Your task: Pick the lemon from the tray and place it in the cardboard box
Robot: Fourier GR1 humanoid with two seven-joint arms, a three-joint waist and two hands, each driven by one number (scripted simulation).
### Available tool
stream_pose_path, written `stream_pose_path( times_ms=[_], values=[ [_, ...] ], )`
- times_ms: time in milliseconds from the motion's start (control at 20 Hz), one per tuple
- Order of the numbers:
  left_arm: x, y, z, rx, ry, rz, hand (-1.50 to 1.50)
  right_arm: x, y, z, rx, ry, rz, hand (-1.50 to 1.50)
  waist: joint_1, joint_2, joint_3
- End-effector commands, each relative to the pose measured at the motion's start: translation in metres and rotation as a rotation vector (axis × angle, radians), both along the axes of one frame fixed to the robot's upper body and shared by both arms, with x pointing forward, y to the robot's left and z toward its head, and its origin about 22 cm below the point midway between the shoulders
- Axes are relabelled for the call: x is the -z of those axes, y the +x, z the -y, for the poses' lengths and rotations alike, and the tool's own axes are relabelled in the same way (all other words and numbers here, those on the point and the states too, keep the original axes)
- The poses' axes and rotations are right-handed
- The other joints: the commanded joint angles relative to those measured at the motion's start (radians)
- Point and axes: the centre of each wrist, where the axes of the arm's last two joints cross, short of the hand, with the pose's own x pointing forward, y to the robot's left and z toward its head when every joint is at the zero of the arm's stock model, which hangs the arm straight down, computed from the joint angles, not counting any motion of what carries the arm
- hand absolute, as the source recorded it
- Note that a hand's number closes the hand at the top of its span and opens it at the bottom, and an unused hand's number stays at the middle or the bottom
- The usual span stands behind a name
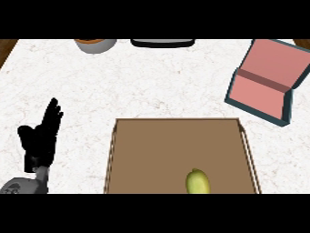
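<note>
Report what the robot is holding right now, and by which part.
Nothing is held. The left hand rests open, fingers straight, at the left of the counter. The lemon lies untouched on the tray. The right hand is out of view.

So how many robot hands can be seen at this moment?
1. The left robot hand rests open at the view's left, beside the tray that holds the lemon. The right one is out of view.

Light falls evenly and brightly across the white counter (pixel 150 82), with no glare or hot spots. Shadows are nearly missing: the left hand (pixel 42 136) casts none on the surface beside it. To the right of the hand, the brown tray (pixel 177 150) shows flat, uniform tone.
</note>
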Motion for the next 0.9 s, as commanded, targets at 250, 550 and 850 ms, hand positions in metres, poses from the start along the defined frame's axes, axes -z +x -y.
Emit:
stream_pose_path(
  times_ms=[250, 550, 850],
  values=[
    [0.001, 0.001, 0.012, 0.025, -0.004, 0.004, 0.00, -0.007, -0.010, -0.020, 0.068, 0.001, -0.193, -1.50, 0.017, 0.012, -0.001],
    [0.002, -0.003, 0.000, 0.018, -0.016, -0.006, 0.00, -0.009, 0.007, -0.025, 0.037, 0.039, -0.224, -1.50, 0.016, 0.004, 0.000],
    [0.004, -0.003, -0.002, 0.010, 0.008, 0.007, 0.00, -0.019, 0.024, -0.022, 0.083, 0.025, -0.259, -1.50, 0.009, 0.004, 0.000]
  ],
)
